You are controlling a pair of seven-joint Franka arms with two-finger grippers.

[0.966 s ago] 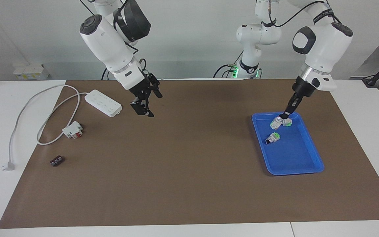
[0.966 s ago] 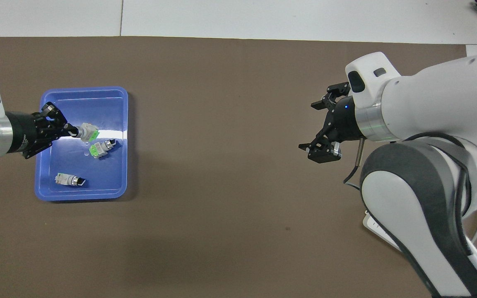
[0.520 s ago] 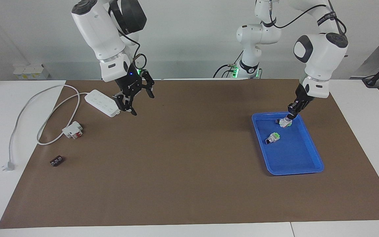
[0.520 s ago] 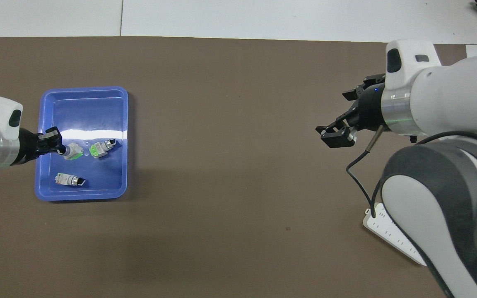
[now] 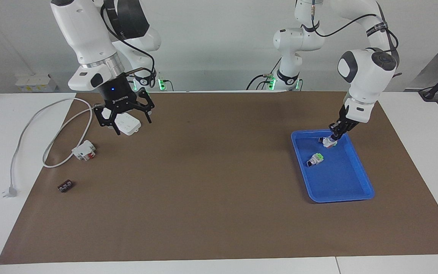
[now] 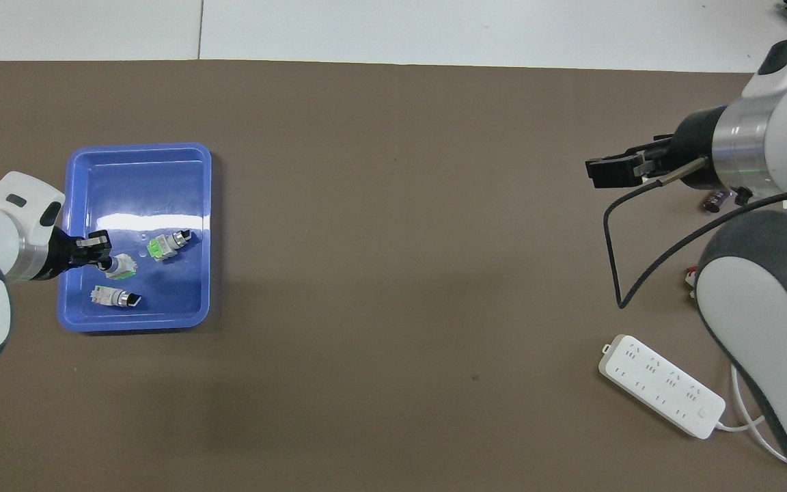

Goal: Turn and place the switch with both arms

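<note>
A blue tray [image 5: 359, 167] [image 6: 137, 147] lies toward the left arm's end of the table. My left gripper [image 5: 333, 134] [image 6: 98, 251] is shut on the knob end of one switch [image 5: 329, 143] [image 6: 121, 266] and holds it low in the tray. A second switch [image 5: 315, 160] [image 6: 168, 246] lies loose in the tray. The third [image 6: 115, 297] lies nearest the robots and is mostly hidden in the facing view. My right gripper [image 5: 124, 121] [image 6: 613, 172] is open and empty, pointing down above the mat at the right arm's end.
A white power strip [image 5: 129, 127] [image 6: 660, 383] with a cable and plug [image 5: 10, 190] lies at the right arm's end. A white-and-red block [image 5: 84, 149] and a small dark terminal block [image 5: 65, 186] [image 6: 716, 200] lie on the brown mat [image 5: 219, 190] there.
My left gripper has carried the switch nearer to the robots and lower into the tray. My right arm has swung toward its own end and turned its open gripper to point down.
</note>
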